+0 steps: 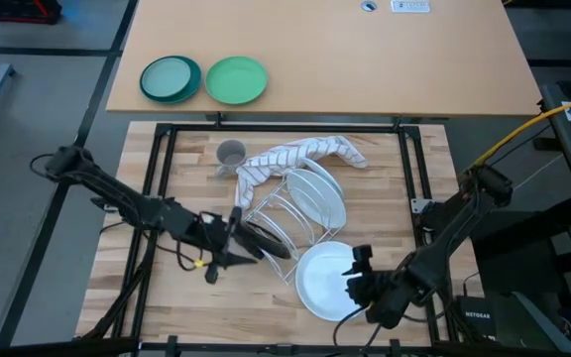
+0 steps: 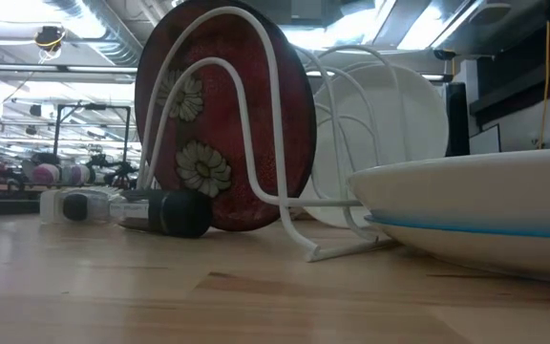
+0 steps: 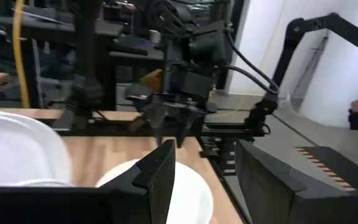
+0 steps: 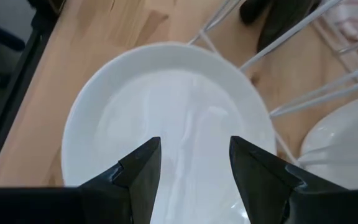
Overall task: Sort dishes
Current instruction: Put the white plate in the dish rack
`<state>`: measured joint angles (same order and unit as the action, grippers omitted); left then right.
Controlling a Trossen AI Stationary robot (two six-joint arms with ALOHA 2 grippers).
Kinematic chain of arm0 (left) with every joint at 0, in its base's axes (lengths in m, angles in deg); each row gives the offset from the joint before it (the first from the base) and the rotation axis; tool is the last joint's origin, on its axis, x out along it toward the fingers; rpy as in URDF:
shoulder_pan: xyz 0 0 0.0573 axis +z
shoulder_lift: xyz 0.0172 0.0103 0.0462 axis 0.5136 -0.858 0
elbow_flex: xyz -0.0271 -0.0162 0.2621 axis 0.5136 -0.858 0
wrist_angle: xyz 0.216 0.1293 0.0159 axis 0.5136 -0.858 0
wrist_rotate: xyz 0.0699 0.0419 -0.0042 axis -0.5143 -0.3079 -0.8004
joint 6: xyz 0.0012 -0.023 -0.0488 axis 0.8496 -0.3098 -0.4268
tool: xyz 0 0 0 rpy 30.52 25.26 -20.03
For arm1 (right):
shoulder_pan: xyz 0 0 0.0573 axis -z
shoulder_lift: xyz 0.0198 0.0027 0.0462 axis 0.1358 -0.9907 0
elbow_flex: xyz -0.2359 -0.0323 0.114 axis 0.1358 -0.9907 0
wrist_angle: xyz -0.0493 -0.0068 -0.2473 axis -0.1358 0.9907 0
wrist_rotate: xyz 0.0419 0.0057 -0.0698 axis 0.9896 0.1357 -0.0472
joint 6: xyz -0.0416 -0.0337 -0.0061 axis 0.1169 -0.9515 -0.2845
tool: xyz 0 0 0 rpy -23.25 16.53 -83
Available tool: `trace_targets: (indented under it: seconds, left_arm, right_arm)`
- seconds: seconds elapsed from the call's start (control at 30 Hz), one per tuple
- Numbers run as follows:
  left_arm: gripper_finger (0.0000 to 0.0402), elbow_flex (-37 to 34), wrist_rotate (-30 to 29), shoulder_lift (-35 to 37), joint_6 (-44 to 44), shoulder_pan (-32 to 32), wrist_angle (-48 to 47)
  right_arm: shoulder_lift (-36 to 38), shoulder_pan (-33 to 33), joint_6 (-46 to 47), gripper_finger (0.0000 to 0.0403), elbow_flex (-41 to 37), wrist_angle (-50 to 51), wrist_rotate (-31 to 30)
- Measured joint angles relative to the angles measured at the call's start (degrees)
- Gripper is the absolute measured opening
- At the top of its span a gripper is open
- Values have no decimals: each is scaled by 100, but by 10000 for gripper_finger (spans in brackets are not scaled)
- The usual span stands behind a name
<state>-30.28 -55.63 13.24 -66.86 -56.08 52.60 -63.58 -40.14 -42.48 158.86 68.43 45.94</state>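
— Where are your grippers?
— Your left gripper (image 1: 228, 238) sits parted at the red-flowered plate (image 2: 225, 119), standing in the wire rack (image 1: 284, 213). Your right gripper (image 4: 194, 168) hovers spread, empty, over the white plate (image 1: 323, 280) lying flat on the near table (image 1: 147, 288).
— The cup?
— The grey cup (image 1: 230, 155) stands far left, beside the striped cloth (image 1: 300, 154).

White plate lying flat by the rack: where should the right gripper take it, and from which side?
Probably by the rim on the side away from the wire rack. The white plate lies flat, face up, on the table, its raised edge the only part to pinch. The right gripper, open, hovers over it.
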Motion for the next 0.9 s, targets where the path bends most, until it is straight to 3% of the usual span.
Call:
trace_targets:
  seconds: [0.4, 0.9]
  left_arm:
    - [155, 0, 0, -1132, 38, -386, 1010]
    - [155, 732, 7, -1943, 1562, -901, 1066]
  right_arm:
    - [-184, -2, 9, 195, 0, -218, 314]
    - [-184, -2, 9, 195, 2, -401, 204]
